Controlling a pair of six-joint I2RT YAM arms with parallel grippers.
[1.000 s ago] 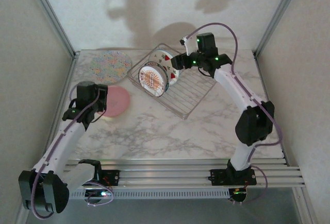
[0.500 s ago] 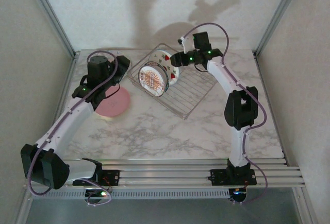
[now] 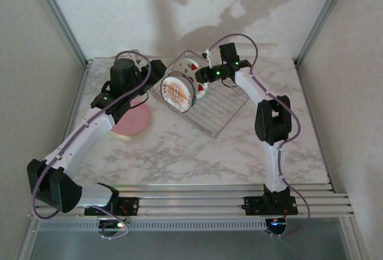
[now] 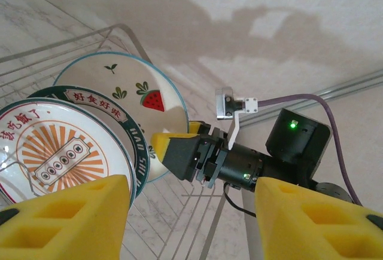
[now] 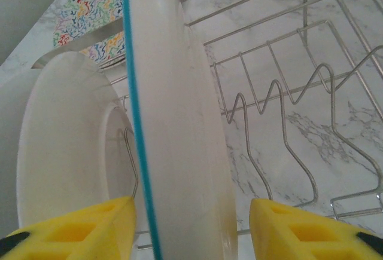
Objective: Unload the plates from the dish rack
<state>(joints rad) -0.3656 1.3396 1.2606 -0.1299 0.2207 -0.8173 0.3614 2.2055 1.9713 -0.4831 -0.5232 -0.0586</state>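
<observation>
The silver wire dish rack [image 3: 224,101] holds three upright plates: a small sunburst plate [image 3: 178,91] in front, then a green-rimmed plate and a fruit-patterned plate [image 3: 194,69] behind it. My right gripper [image 3: 201,76] stands open astride the fruit plate's rim [image 5: 179,122]; a narrow gap shows at the right finger [image 5: 311,230]. The green-rimmed plate's white back [image 5: 66,152] is to its left. My left gripper [image 3: 157,71] hovers open and empty at the rack's left side [image 4: 191,224], facing the three plates [image 4: 54,152]. A plain pinkish plate [image 3: 134,121] lies flat on the table. The multicolour plate [image 5: 90,9] lies beyond the rack.
The marble table [image 3: 197,152] is boxed in by walls at the back and both sides. The rack's bare tines [image 5: 281,110] stand to the right of the plates. The right arm's elbow [image 3: 272,119] hangs over the table right of the rack.
The left arm swung up and right from the pinkish plate to the rack's left side. The right gripper came down over the fruit plate's rim, its jaws narrowing.
</observation>
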